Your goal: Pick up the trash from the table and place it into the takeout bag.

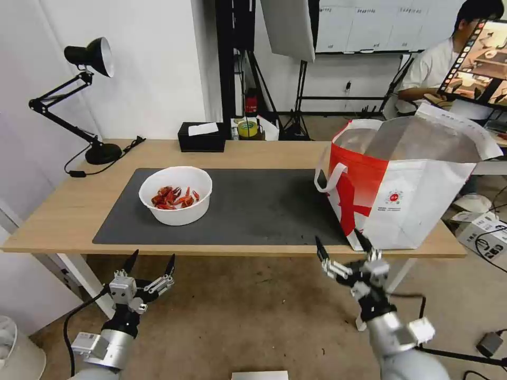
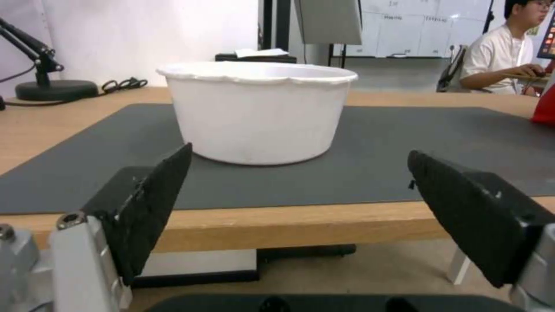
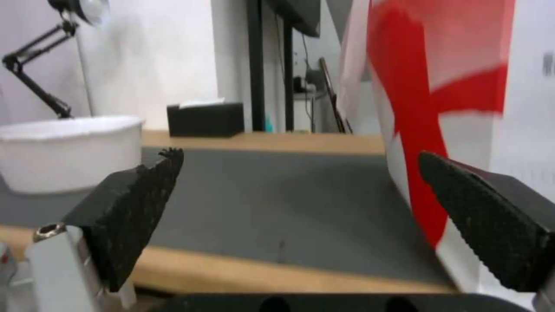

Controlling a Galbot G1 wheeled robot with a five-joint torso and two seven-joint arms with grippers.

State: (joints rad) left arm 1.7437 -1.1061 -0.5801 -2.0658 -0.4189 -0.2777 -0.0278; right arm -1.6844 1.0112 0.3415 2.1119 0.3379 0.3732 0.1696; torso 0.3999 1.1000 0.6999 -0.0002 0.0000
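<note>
My left gripper (image 1: 150, 259) was wide open in front of the table edge, the white round bowl of red crayfish shells (image 1: 175, 195) ahead on the dark grey mat (image 1: 253, 206), so I judged a tilted grasp could spill shells before the red-and-white takeout bag (image 1: 401, 184) beside my open right gripper (image 1: 340, 244).

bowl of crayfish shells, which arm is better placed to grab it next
Left, probably. The left gripper is open in front of the table edge, almost straight in front of the bowl. The right gripper, also open, sits over by the takeout bag.
</note>
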